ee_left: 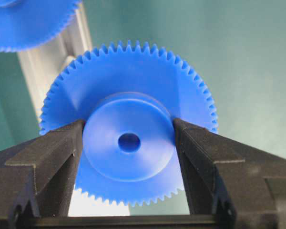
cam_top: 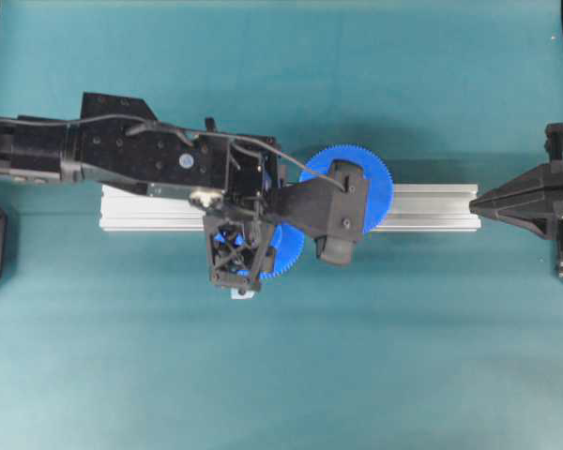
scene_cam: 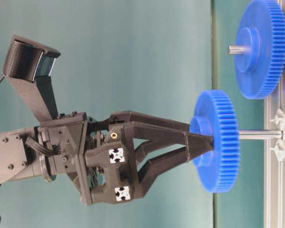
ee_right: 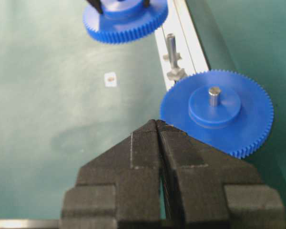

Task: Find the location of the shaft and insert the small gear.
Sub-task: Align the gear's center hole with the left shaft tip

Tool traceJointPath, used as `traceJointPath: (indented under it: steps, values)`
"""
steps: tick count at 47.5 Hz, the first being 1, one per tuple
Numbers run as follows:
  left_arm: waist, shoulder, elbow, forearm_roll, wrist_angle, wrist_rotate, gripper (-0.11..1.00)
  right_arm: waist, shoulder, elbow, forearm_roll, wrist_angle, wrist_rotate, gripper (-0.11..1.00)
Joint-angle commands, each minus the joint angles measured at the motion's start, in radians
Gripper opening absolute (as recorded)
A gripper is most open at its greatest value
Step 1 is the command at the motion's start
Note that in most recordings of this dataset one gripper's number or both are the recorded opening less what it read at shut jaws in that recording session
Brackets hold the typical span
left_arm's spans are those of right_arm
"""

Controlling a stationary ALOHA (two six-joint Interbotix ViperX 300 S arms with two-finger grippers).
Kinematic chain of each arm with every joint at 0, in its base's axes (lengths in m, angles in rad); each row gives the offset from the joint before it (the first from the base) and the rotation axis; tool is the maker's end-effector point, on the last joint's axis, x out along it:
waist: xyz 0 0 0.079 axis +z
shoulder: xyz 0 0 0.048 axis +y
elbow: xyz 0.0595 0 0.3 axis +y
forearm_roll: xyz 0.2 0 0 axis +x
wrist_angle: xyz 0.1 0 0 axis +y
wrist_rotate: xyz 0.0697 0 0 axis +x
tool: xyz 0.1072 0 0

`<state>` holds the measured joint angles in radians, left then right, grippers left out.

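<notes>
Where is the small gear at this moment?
The small gear is held by its hub in the left gripper, in front of the shaft on the aluminium rail, beside the larger gear; in the right wrist view it is not yet on the shaft.

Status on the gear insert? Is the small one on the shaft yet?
Done: left pincer is shut on the small gear, clamped at its hub. In hand: the gear is lifted and carried toward the shaft; the right wrist view shows the peg bare and the gear beside it. Left: align the bore, push on, release. The larger gear is seated; right pincer is shut.
</notes>
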<state>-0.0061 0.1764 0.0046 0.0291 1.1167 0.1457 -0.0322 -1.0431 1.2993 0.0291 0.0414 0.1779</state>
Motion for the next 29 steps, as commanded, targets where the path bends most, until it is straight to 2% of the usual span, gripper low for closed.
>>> traceJointPath:
  steps: [1, 29]
  values:
    - [0.012, -0.034, -0.034, 0.002, -0.003, 0.006, 0.63, -0.002, 0.006, -0.011, 0.000, -0.005, 0.008, 0.01]
    - [0.067, -0.003, -0.041, 0.003, -0.014, 0.052, 0.63, -0.003, 0.006, -0.011, 0.000, -0.005, 0.008, 0.01]
